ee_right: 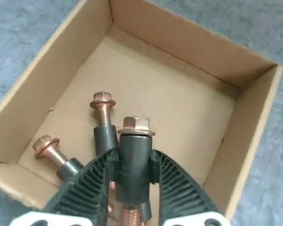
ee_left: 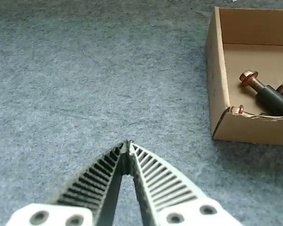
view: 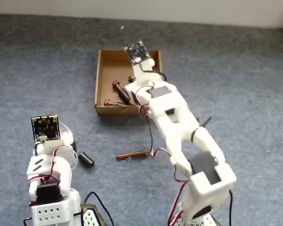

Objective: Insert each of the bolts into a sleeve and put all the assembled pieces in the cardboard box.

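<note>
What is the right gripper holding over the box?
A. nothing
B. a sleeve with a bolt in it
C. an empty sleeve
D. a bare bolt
B: the right gripper is shut on a black sleeve, and the head of a bolt sticks out of its end, above the box.

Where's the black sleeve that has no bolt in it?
High view: the sleeve lies on the grey mat, between the left arm and the loose bolt.

Robotics lab bench, grey felt-like table covering [view: 245,66], pale wall [view: 188,9] behind
</note>
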Robot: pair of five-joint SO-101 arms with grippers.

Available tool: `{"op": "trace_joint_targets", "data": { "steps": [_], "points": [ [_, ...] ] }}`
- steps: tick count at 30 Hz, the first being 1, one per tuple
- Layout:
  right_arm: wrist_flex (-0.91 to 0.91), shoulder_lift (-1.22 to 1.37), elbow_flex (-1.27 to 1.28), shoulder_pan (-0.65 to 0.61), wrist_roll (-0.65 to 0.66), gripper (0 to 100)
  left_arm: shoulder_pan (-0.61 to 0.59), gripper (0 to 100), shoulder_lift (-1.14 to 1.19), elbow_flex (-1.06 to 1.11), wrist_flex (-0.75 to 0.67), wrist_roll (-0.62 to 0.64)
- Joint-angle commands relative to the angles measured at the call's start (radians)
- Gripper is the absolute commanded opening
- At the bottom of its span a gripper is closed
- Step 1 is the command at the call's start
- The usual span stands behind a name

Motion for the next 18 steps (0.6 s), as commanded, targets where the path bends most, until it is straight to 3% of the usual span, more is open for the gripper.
{"op": "trace_joint_targets", "data": {
  "steps": [1,5,8,14,18],
  "points": [
    [-0.025,0.007,-0.110,0.008,-0.012,4.0,-0.015,1,-0.010,-0.010,0.005,-0.017],
    [-0.019,0.010,-0.122,0.008,-0.078,14.1,-0.015,1,-0.010,-0.005,-0.015,-0.023],
    [0.067,0.010,-0.165,0.007,-0.087,14.9,-0.015,1,-0.010,0.005,-0.035,-0.071],
    [0.364,0.007,-0.340,0.002,-0.083,14.9,-0.016,1,-0.010,0.002,-0.038,-0.075],
    [0.624,0.007,-0.464,0.001,-0.083,14.9,-0.088,1,-0.010,-0.018,-0.037,-0.072]
  ]
}}
